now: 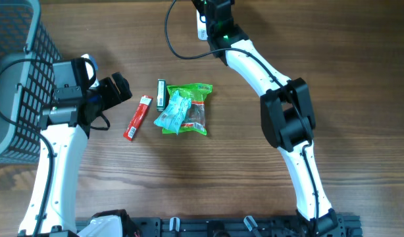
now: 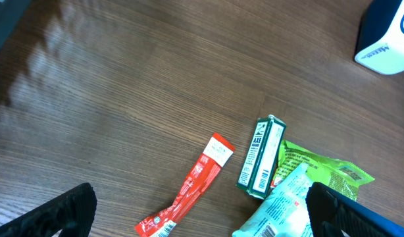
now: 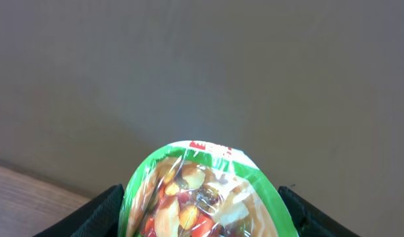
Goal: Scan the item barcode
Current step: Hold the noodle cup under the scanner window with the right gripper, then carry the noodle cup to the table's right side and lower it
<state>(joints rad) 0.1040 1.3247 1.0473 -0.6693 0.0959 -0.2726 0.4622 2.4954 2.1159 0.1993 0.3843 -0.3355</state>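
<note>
The left gripper [image 1: 122, 91] is spread wide, and straight ahead of its fingers lies a red stick packet [image 2: 189, 191]. Beside that sit a green gum pack [image 2: 261, 158] and a pale blue packet [image 2: 281, 207] heaped on a green bag [image 2: 330, 172]. Bare table [image 2: 123, 99] on either side of this cluster leaves room to pass. Beyond it stands the white scanner [image 2: 386, 46], and close behind the gripper the basket [image 1: 18, 72]. An instant noodle cup fills the gap of the right gripper [image 3: 201, 201], with open air ahead up to a plain grey surface [image 3: 202, 66]
</note>
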